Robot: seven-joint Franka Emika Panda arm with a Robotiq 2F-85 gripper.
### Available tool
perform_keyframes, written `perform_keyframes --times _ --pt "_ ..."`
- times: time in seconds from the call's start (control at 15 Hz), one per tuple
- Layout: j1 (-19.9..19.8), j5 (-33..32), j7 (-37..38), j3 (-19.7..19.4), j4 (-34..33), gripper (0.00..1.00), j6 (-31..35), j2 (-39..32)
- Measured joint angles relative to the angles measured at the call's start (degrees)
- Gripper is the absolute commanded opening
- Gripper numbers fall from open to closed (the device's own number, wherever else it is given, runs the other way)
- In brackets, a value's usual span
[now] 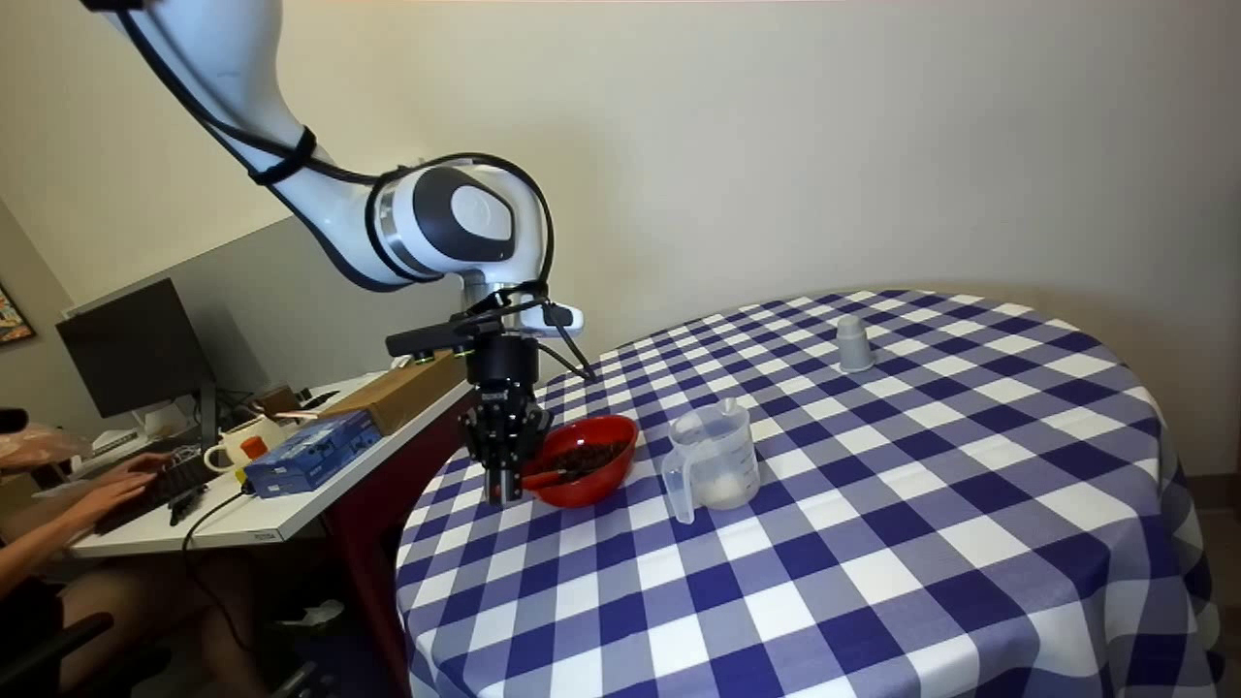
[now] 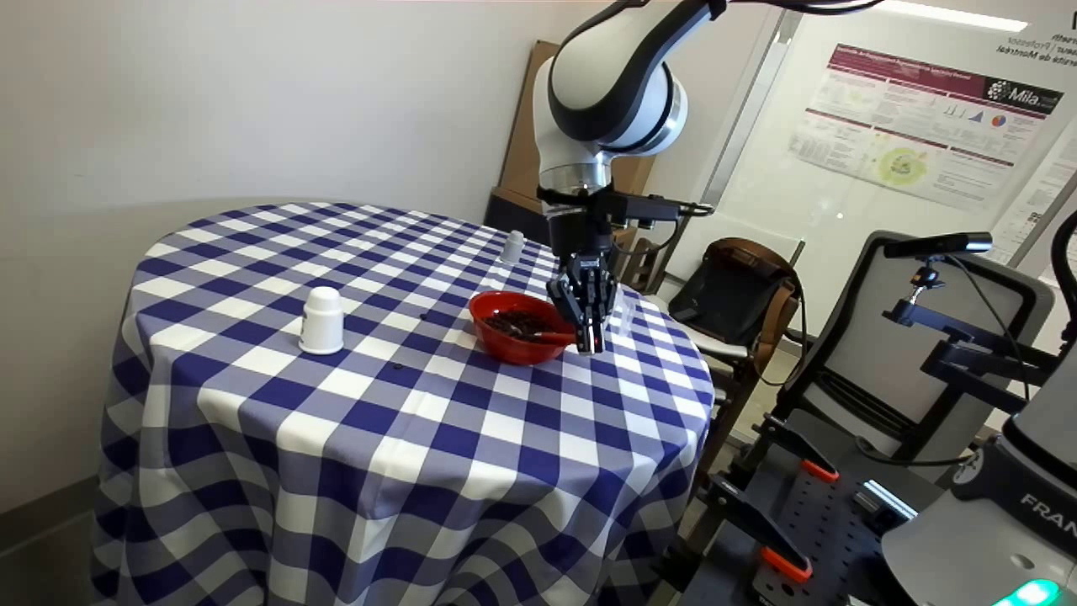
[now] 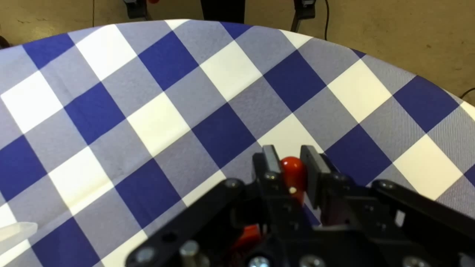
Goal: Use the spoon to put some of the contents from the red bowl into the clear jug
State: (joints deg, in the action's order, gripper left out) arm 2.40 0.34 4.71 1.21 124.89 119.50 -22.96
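The red bowl (image 1: 593, 485) holds dark brown contents and stands on the checked table; it also shows in an exterior view (image 2: 511, 347). A spoon with a red handle (image 2: 555, 338) leans over the bowl's rim, its head in the contents. My gripper (image 1: 502, 490) is beside the bowl, pointing down, with its fingers around the handle end. In the wrist view the gripper (image 3: 291, 159) is closed on the spoon handle (image 3: 294, 172). The clear jug (image 1: 717, 460) stands near the bowl with some whitish contents low inside. In an exterior view the gripper partly hides the jug (image 2: 624, 313).
A whitish cup-shaped object (image 1: 853, 344) stands farther along the table. A white one (image 2: 322, 321) stands near the bowl's other side. Small dark bits (image 2: 397, 366) lie on the cloth. A desk with a blue box (image 1: 312, 454) and a person's hands adjoins the table.
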Motion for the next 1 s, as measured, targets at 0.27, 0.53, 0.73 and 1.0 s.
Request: perform_keyframes --times 0.27,0.53,0.73,1.0 --pt "0.0 0.0 0.0 0.0 -0.5 0.1 0.0 0.3" --pt "0.0 0.0 0.0 0.0 -0.7 0.1 0.0 1.3" --pt "0.0 0.0 -0.1 0.0 -0.7 0.1 0.0 2.1" --pt "0.0 0.0 -0.1 0.0 -0.1 0.1 0.0 3.0"
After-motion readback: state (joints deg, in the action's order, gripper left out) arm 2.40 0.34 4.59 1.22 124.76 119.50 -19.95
